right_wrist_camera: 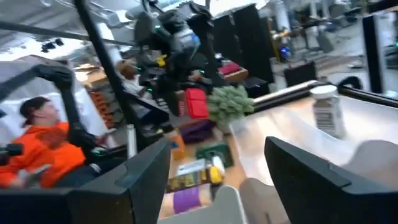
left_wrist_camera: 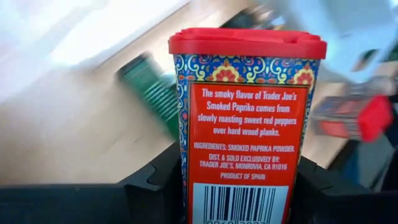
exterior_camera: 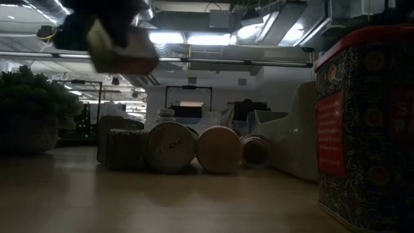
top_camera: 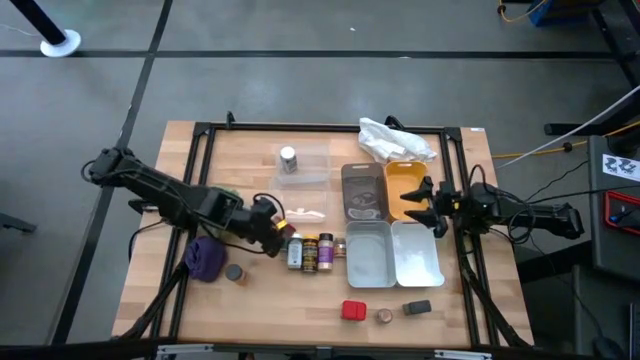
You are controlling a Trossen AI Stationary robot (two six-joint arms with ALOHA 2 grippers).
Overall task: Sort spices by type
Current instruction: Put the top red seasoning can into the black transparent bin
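I see the left pincer (left_wrist_camera: 239, 186) clenched on the paprika tin (left_wrist_camera: 245, 124), tin sitting between its fingers, lifted off the surface (top_camera: 250, 310) left of the jars (top_camera: 312, 252). Long axis runs out from the pincer, red cap outward. Right pincer (top_camera: 428, 203) open by the trays (top_camera: 385, 225).
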